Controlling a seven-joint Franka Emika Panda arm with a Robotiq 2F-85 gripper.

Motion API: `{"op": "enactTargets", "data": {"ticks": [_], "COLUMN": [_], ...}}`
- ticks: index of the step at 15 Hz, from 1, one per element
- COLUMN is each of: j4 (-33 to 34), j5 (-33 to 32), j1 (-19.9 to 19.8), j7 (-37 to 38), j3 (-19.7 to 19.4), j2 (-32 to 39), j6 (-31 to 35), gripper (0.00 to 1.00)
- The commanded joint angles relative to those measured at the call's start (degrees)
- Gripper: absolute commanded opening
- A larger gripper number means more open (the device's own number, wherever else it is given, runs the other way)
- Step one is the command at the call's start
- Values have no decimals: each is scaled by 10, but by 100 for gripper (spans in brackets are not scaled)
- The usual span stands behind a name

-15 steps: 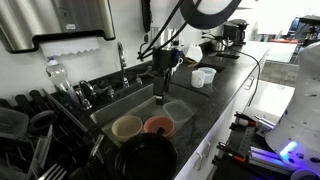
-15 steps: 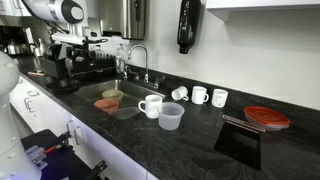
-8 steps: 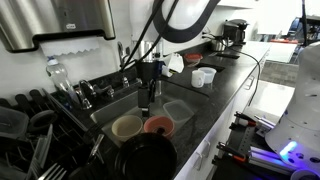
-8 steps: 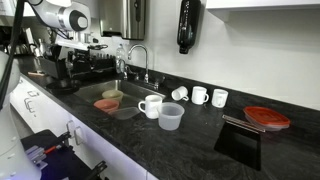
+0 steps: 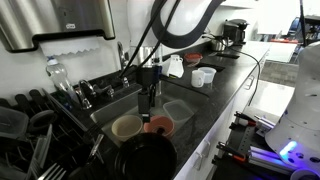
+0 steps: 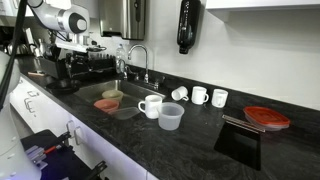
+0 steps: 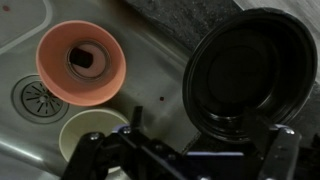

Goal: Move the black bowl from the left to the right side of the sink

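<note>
Fingers [image 7: 284,150] stand wide apart and hold nothing; the gripper [image 7: 187,140] hangs above the sink with both jaws clear of every vessel. The black bowl [image 7: 250,70] lies below and toward one finger, untouched, at the end of the basin where steel meets counter; whether it rests on the basin floor or on the rim cannot be told. In an exterior view the black bowl [image 5: 148,160] shows at the near end of the sink, with the gripper [image 5: 150,97] well above and beyond it. Assessment: the task is at its approach stage. No grasp is made, no lift, and the whole carry to the opposite side remains. The bowl is round, wide and shallow-walled, with a glossy dark surface and a flat circular floor; it appears rigid and smooth, so a rim pinch may slip. Beside it, apart, sits an orange bowl [image 7: 80,62], matte, with a dark patch at its centre, and a cream bowl [image 7: 92,135] nearer the gripper. The sink [image 7: 160,90] is brushed steel with a slotted drain [image 7: 30,97]; the counter [image 7: 180,15] is dark speckled stone.
</note>
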Motion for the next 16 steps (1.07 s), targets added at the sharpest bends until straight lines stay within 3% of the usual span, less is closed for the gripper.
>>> {"op": "enactTargets", "data": {"ticks": [1, 10, 12, 16], "j4": [30, 88, 95, 102], "j5": [2, 6, 4, 8], "j1": [1, -1, -2, -2], "j7": [-18, -63, -74, -81], "j3": [15, 34, 36, 38], "j2": [49, 150, 159, 167], "j6": [-11, -27, -29, -28], "gripper": [100, 100, 74, 45]}}
